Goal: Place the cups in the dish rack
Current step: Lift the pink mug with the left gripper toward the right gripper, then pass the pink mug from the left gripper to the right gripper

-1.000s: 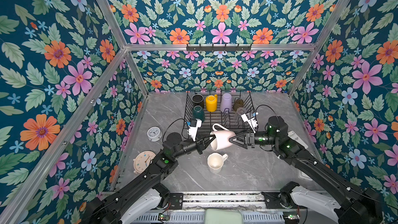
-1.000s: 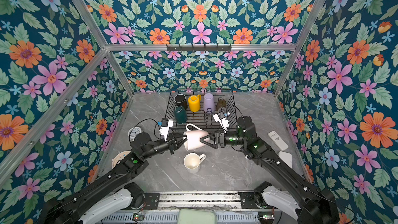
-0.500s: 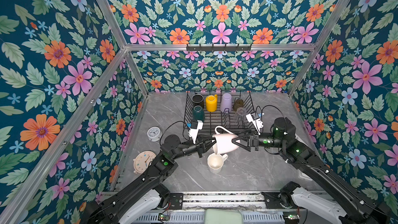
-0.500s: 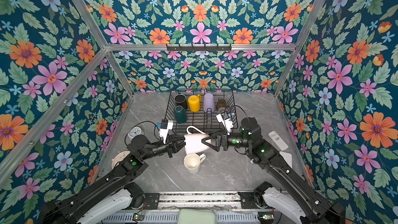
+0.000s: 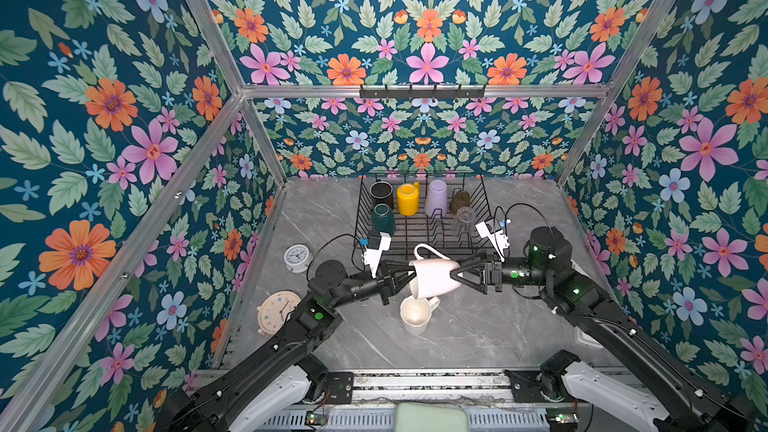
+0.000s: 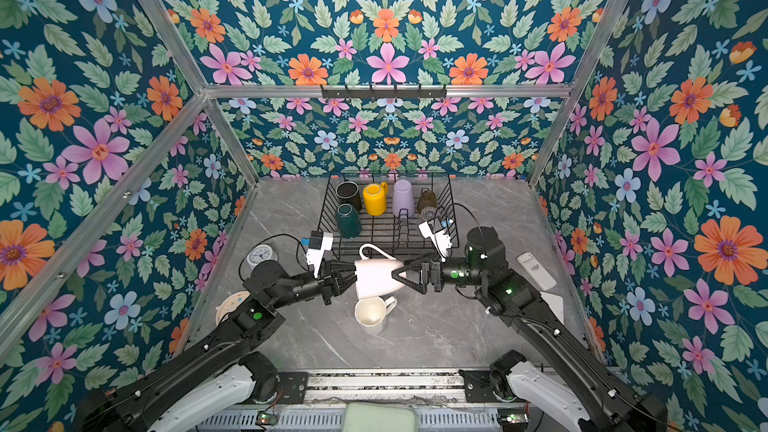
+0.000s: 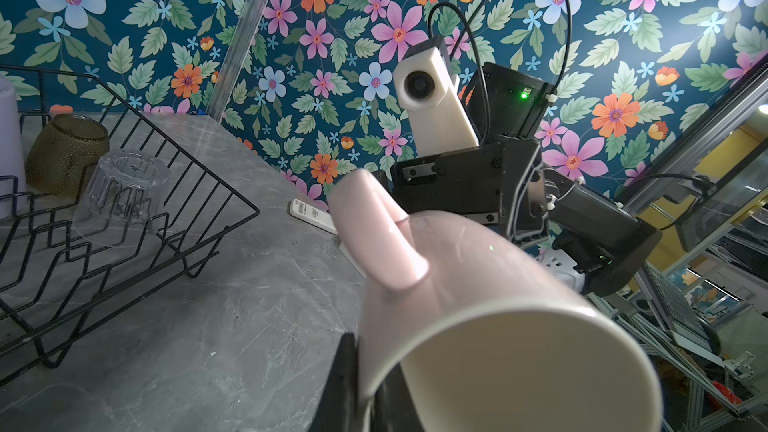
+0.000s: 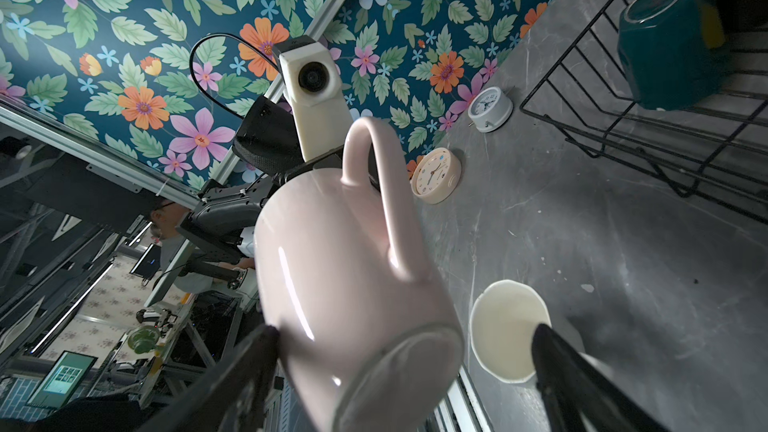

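Note:
A pale pink mug (image 5: 432, 280) (image 6: 376, 278) hangs on its side above the table, handle up. My left gripper (image 5: 409, 274) (image 7: 361, 367) is shut on its rim, one finger inside and one outside. My right gripper (image 5: 457, 274) (image 8: 405, 334) stands open around the mug's base (image 8: 345, 263), one finger against it and the other apart. A white mug (image 5: 415, 315) (image 8: 507, 326) stands upright on the table just below. The dish rack (image 5: 361, 205) (image 7: 166, 218) holds black (image 5: 381, 193), yellow (image 5: 407, 199), dark green (image 5: 382, 218), lilac (image 5: 436, 197), amber (image 5: 459, 200) and clear (image 5: 464, 216) cups.
A small white clock (image 5: 297, 257) and a cream clock (image 5: 277, 311) sit at the table's left side. A white remote (image 6: 536, 270) lies at the right. A hook rail (image 5: 422, 91) runs along the back wall.
The pink mug, with both grippers at it, has drifted slightly toward the near edge and higher. The right arm's wrist has shifted a little to the right.

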Motion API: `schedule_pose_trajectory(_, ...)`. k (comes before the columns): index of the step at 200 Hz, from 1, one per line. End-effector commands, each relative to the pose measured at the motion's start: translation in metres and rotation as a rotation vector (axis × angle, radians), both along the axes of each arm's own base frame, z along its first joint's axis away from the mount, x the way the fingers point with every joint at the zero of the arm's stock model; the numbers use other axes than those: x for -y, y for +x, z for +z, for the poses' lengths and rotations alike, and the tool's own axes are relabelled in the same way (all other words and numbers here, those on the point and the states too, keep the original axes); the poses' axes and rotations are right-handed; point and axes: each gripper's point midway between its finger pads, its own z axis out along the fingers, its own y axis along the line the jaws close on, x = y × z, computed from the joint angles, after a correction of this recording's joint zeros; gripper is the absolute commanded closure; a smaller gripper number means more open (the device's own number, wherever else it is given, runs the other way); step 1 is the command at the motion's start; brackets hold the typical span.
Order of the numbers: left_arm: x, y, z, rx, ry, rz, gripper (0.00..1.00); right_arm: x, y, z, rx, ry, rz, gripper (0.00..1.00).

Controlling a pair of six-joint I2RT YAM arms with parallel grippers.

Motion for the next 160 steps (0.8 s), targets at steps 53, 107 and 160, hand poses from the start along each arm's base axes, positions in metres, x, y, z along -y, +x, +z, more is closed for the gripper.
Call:
schedule_pose_trajectory(53,-0.001,-0.006,0.023,0.087,-0.074,-0.023,1.0,-0.018,-0.004,0.003,-0.009,0.039,0.067,0.07)
schedule_pose_trajectory(107,0.001,-0.007,0.024,0.091,-0.08,-0.037,1.0,-0.034,-0.007,-0.002,-0.033,0.031,0.12,0.1)
schedule_pose_trajectory(160,0.002,-0.007,0.024,0.091,-0.084,-0.044,1.0,-0.044,-0.01,-0.004,-0.046,0.031,0.152,0.17)
